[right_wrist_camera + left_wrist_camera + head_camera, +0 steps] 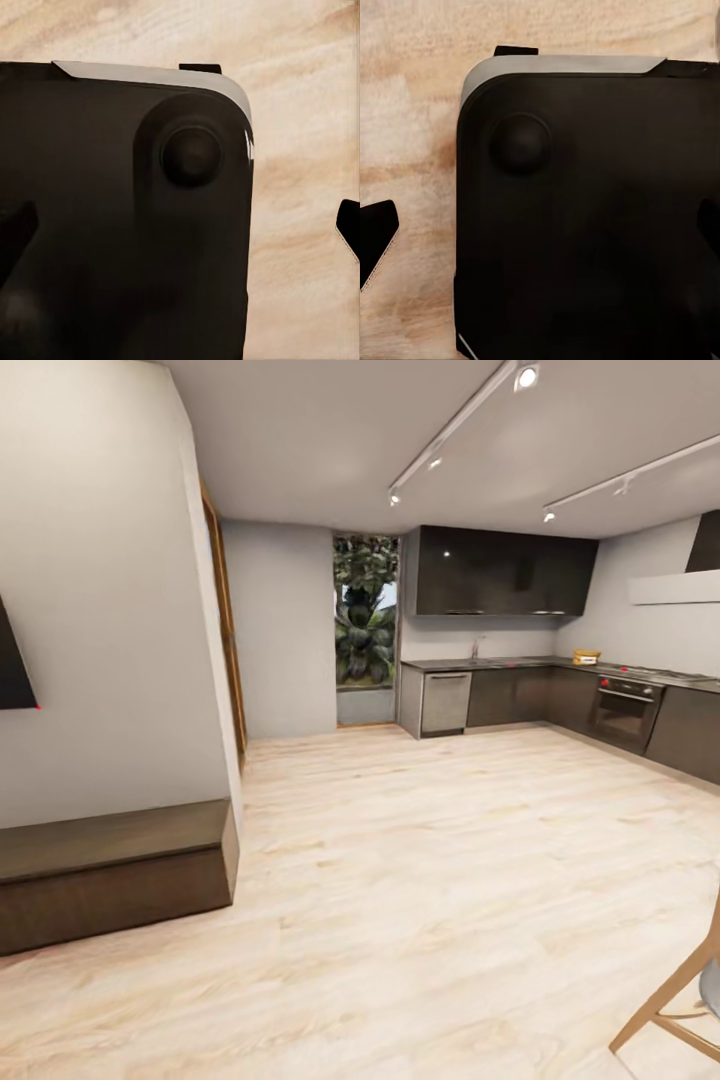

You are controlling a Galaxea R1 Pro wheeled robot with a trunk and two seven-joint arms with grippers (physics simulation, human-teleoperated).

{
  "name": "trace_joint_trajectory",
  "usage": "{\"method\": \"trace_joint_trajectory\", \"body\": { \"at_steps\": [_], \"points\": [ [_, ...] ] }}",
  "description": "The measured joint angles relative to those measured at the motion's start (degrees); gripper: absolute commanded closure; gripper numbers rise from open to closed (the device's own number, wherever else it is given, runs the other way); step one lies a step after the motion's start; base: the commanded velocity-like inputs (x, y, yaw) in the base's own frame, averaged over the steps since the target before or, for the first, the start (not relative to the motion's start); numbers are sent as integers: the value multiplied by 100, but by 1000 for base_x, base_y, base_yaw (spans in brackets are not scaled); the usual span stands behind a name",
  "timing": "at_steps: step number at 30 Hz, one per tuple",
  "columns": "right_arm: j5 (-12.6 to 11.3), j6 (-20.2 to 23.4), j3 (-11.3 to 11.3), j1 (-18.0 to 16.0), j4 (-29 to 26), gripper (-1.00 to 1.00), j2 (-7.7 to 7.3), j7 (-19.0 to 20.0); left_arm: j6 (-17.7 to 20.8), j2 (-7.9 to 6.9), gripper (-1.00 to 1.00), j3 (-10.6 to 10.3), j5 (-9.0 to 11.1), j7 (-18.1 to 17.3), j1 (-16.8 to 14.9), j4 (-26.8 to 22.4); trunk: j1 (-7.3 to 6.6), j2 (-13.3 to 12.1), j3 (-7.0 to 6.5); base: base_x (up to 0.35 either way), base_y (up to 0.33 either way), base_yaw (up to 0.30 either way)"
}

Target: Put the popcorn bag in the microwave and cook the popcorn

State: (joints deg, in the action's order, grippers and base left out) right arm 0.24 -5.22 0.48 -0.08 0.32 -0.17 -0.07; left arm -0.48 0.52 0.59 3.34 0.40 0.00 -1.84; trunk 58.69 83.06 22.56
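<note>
In the head view the wooden floor runs ahead to an L-shaped run of cabinets, with the countertop on top along the back wall and turning down the right wall. A dishwasher sits at the run's left end, a built-in oven stands in the right leg, a small container rests on the countertop near the corner, and wall cabinets hang above. A window lies left of the cabinets, a low bench stands against the left wall, and a chair leg shows at the near right.
</note>
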Motion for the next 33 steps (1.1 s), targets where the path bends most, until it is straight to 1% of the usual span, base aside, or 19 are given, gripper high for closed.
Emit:
{"method": "trace_joint_trajectory", "body": {
  "at_steps": [20,21,22,23,24,25,27,33],
  "points": [
    [0,-9,0,0,0,-100,-9,-1,-16,-6,-100,2,17,5,0,-10,0,0,0,323,0,0],
    [0,-9,0,0,0,-100,-9,-1,-16,-15,-100,17,106,7,0,-32,0,0,0,323,0,0],
    [0,-9,0,0,0,-100,-9,-1,-13,-21,-100,48,288,7,-1,-120,0,0,0,323,0,0],
    [0,-9,0,0,0,-100,-9,-1,-10,-29,-100,72,579,8,-1,-251,0,0,0,323,0,0],
    [0,-9,0,0,0,-100,-9,-1,-9,-49,-100,80,726,8,0,-306,0,0,0,323,0,0],
    [0,-9,0,0,0,-100,-9,-1,-9,-69,-100,84,803,8,0,-325,0,0,0,323,0,0],
    [0,-9,0,0,0,-100,-13,-1,-8,-83,-100,87,862,8,0,-338,0,0,0,323,0,0],
    [-7,-14,-4,0,0,-100,-26,-1,-14,-89,-100,88,888,8,0,-349,0,0,0,323,0,0]
  ]
}}
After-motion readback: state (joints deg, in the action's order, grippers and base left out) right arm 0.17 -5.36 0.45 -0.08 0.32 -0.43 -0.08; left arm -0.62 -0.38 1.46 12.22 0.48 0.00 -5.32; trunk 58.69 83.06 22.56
